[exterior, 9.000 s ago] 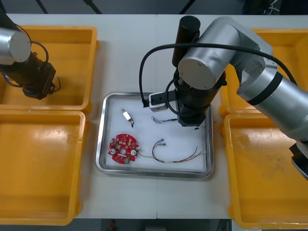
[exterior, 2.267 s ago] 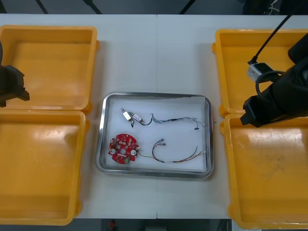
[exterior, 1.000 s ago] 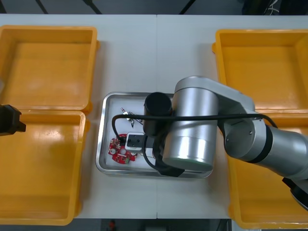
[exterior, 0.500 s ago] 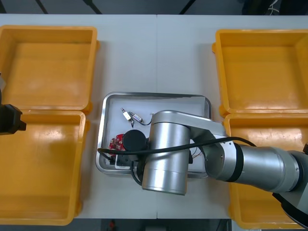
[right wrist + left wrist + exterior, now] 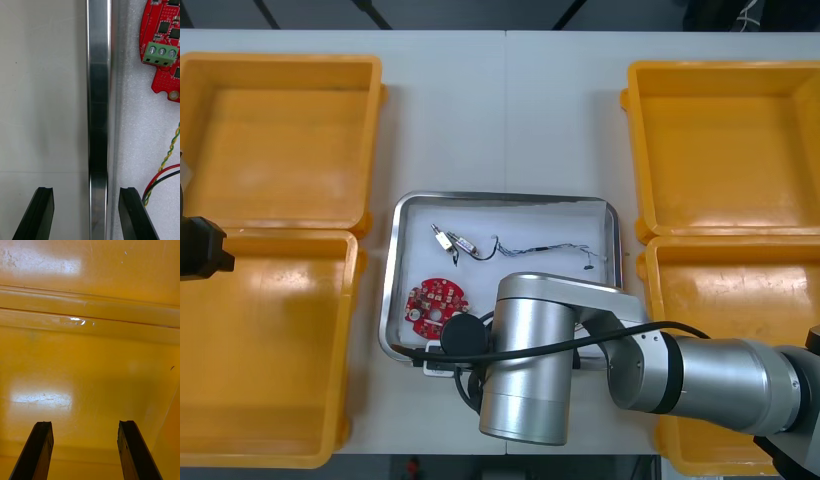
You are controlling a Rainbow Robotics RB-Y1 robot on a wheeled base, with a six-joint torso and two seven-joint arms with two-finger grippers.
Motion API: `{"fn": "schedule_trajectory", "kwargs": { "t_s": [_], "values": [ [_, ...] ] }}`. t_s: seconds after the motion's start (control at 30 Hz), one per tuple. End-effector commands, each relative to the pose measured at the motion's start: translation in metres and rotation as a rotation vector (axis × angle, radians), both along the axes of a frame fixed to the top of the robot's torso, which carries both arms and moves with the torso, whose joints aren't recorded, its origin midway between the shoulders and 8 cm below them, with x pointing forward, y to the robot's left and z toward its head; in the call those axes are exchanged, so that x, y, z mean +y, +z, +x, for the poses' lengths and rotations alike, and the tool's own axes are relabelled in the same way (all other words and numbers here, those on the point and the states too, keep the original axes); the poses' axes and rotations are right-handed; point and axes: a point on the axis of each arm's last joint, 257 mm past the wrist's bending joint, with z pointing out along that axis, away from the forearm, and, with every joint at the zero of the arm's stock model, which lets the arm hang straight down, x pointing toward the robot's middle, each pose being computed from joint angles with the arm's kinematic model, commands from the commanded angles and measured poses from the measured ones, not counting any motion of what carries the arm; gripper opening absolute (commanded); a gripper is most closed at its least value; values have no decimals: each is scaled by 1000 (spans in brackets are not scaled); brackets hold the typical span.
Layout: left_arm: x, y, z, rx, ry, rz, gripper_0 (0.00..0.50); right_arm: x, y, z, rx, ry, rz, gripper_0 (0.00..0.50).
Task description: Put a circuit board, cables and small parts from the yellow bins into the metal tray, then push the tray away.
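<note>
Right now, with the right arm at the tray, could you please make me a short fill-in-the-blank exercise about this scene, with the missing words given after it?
1. The right gripper holds its fingers ____, one on each side of the metal tray's rim.
2. The round circuit board lying in the tray is ____ in colour.
3. The left gripper hangs over a yellow bin on the robot's ____ side.

Missing words: open; red; left.
</note>
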Motion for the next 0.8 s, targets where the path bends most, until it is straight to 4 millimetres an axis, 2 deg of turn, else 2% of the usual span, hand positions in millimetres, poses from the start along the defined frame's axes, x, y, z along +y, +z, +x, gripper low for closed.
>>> {"fn": "schedule_trajectory", "kwargs": {
  "t_s": [0.03,0.27,0.3,0.33,0.37,0.4,0.5,0.57,0.8],
  "values": [
    [-7,-2,-1,-5,-88,28,500,16,-5,-15,17,40,14,500],
    [-7,-2,-1,-5,-88,28,500,20,-10,-5,-5,33,21,493],
    [-7,-2,-1,-5,-88,28,500,21,-10,-4,-5,33,24,456],
    [-7,-2,-1,-5,-88,28,500,23,-10,-3,-9,35,32,312],
    [-7,-2,-1,-5,-88,28,500,24,-9,-3,-11,35,34,193],
    [-7,-2,-1,-5,-88,28,500,23,-9,-2,-13,34,33,116],
    [-7,-2,-1,-5,-88,28,500,22,-8,2,-28,37,30,20],
    [-7,-2,-1,-5,-88,28,500,21,-7,4,-37,36,28,0],
    [-7,-2,-1,-5,-88,28,500,15,1,20,-92,30,14,0]
  ]
}}
